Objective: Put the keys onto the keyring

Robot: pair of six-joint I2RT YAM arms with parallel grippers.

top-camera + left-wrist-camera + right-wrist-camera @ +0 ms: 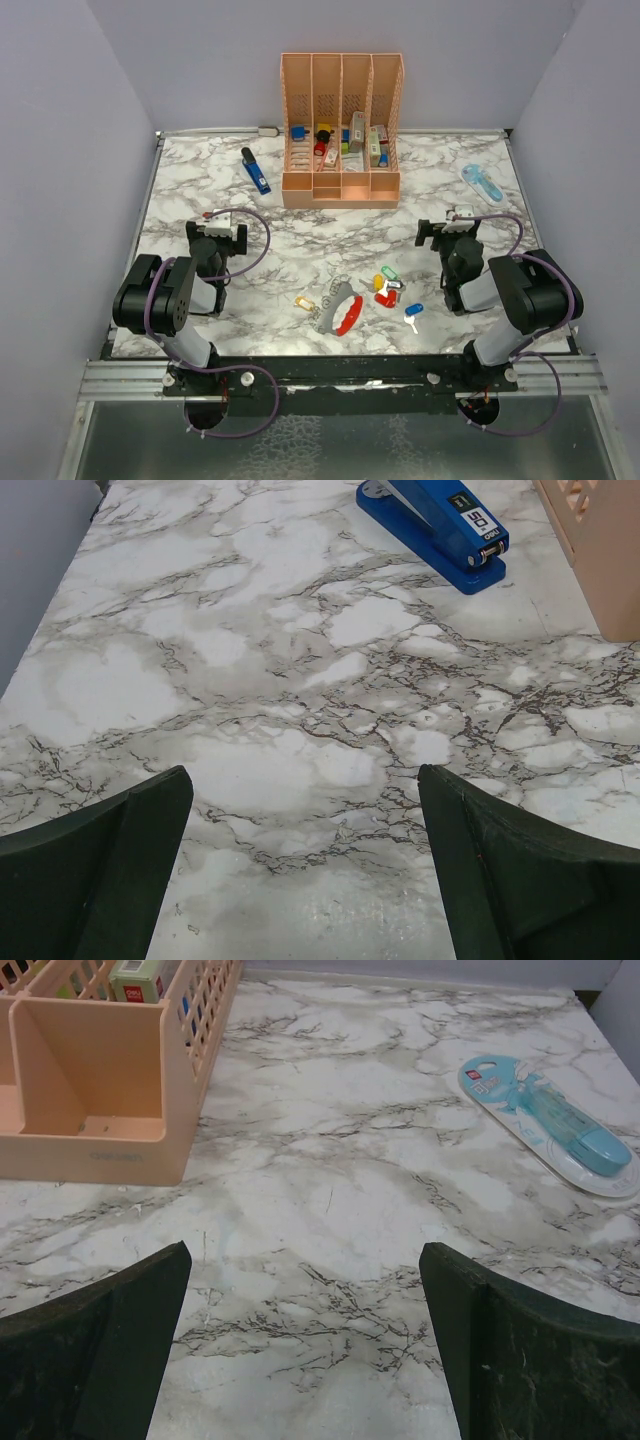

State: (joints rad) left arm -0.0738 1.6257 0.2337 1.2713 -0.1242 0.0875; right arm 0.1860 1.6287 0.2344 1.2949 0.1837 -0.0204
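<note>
Dark green fingers of the left gripper stand wide apart over bare tabletop and hold nothing. The right gripper has the same two blunt fingers, equally spread and empty.

Both grippers are well apart from the keys, which lie near the front edge between the two arms. Six coloured heads or tags can be counted: two yellow, one green, one red, one blue and one white. One yellow tag lies alone to the left, and the rest are clustered to the right.

Between them lies the single keyring, a red strap loop with silvery metal beside it. Whether any key touches it cannot be told.

Farther back are one blue stapler, one pale-blue gadget on a white card and one orange slotted rack with four compartments holding small boxes.

The table is glossy white marble with grey veins, and plain pale grey walls enclose it.
</note>
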